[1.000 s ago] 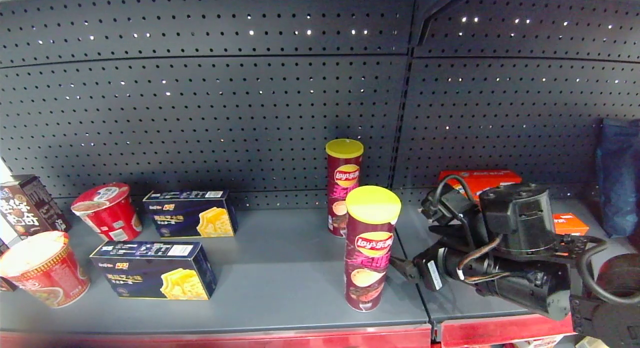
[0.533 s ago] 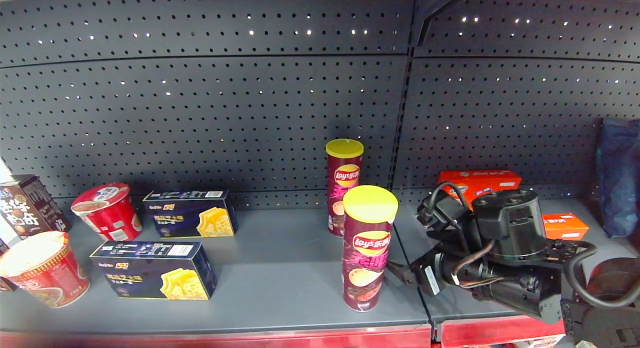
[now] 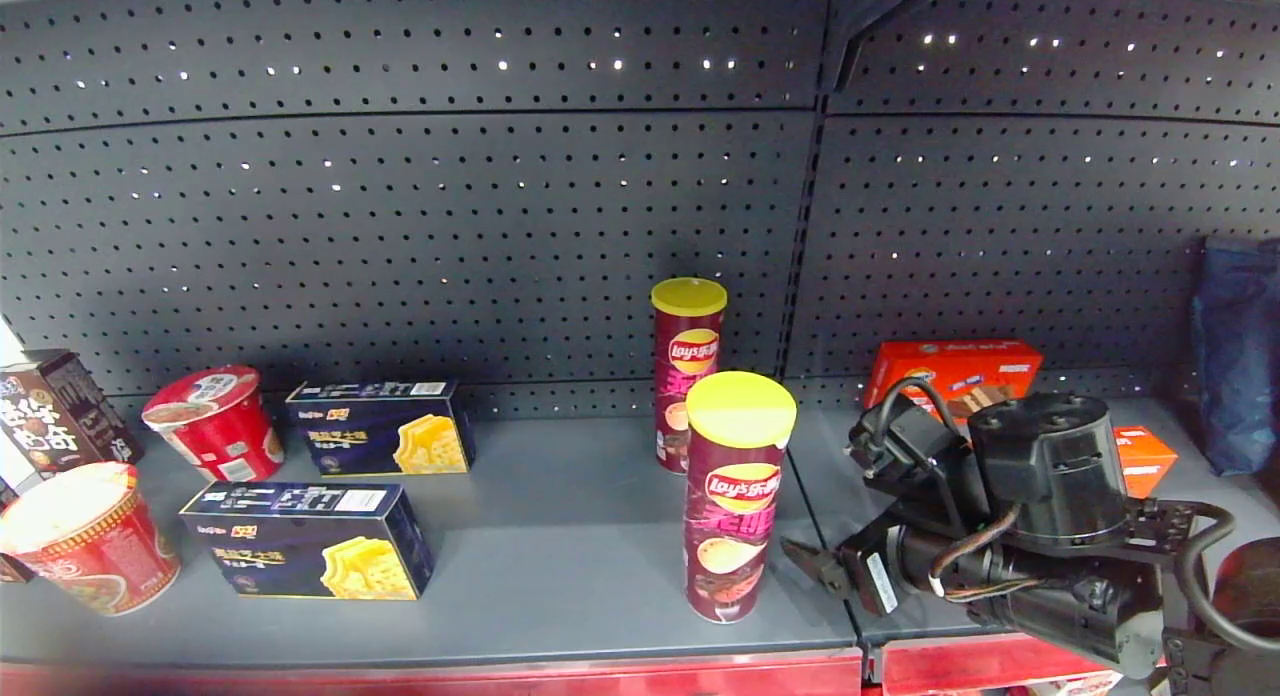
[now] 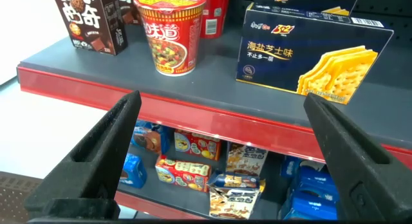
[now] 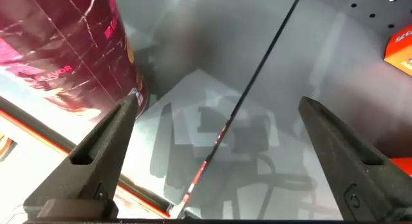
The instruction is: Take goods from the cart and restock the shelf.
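The shelf carries stock across its width. The right pincer hangs spread wide and empty at 3 o'clock of the front chip can, which stands upright near the shelf's front lip, at 5 o'clock of the rear chip can. The left pincer is also wide and empty, low before the shelf edge.

The likely risk is the tall front can. A sideways brush from the near finger as the arm pulls away could tip it over the lip, or into the rear can.

The cracker boxes are closed, both cans are lidded, and the noodle cups are sealed, so their contents are hidden.
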You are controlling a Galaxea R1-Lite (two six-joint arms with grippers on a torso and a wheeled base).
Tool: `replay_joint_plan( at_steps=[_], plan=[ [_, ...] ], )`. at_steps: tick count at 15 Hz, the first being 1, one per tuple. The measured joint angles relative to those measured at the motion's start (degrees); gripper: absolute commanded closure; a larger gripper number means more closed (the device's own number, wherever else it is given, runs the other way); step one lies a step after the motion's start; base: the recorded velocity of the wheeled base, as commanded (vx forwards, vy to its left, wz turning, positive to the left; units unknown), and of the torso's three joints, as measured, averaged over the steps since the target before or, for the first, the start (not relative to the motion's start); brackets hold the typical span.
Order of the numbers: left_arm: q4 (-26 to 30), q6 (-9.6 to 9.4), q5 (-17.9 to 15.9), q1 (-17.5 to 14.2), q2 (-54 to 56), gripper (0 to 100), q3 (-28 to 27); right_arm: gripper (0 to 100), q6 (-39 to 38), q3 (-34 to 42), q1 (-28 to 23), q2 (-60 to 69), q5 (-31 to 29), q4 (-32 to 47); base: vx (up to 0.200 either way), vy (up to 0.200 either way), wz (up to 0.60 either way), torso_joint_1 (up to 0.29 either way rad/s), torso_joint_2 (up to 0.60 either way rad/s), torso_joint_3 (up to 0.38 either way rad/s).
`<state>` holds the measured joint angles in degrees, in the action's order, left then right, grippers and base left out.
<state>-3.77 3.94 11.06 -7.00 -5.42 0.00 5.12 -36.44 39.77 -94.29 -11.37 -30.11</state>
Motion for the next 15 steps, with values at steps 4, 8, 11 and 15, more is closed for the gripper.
replay_joint_plan(
  at_steps=[4, 8, 11, 15],
  plan=[
    [-0.1, 1.63, 0.0, 0.0, 0.0, 0, 0.0, 0, 0.0, -0.5, 0.4, 0.0, 0.0, -0.1, 0.0, 0.0, 0.0, 0.0, 0.0, 0.0],
    [-0.1, 2.02, 0.0, 0.0, 0.0, 0, 0.0, 0, 0.0, -0.9, 0.5, -0.6, 0.1, -0.7, 0.0, 0.0, 0.0, 0.0, 0.0, 0.0],
    [0.0, 2.0, 0.0, 0.0, 0.0, 0, 0.0, 0, 0.0, -2.0, 0.2, -1.2, 0.1, -0.8, 0.0, 0.0, 0.0, 0.0, 0.0, 0.0],
    [0.0, 1.97, 0.0, 0.0, -0.1, 0, 0.0, 0, 0.0, -3.6, 0.2, -2.6, 0.1, -0.8, 0.0, 0.0, 0.0, 0.0, 0.0, 0.0]
  ],
)
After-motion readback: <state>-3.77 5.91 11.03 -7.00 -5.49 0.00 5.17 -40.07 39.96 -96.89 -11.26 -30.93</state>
